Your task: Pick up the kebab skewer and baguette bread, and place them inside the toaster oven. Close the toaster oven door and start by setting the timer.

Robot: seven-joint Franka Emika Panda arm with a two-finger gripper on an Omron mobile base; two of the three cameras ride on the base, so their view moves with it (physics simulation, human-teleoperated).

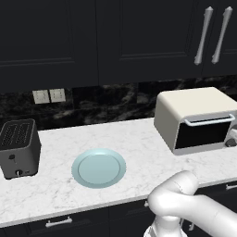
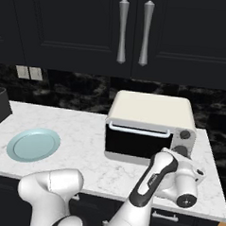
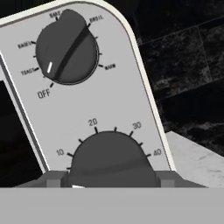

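The cream-white toaster oven stands at the right of the counter. Its dark glass door is up and closed. My gripper is pressed against the oven's control panel. Its two finger tips sit one on each side of the timer, the lower round knob ringed with minute numbers, and are closed on it. Above it the mode dial has its white mark near TOAST. The kebab skewer and the baguette bread are out of view.
A pale blue plate lies bare in the middle of the marble counter. A dark grey slot toaster stands at the far left. Dark upper cabinets with silver handles hang above the oven.
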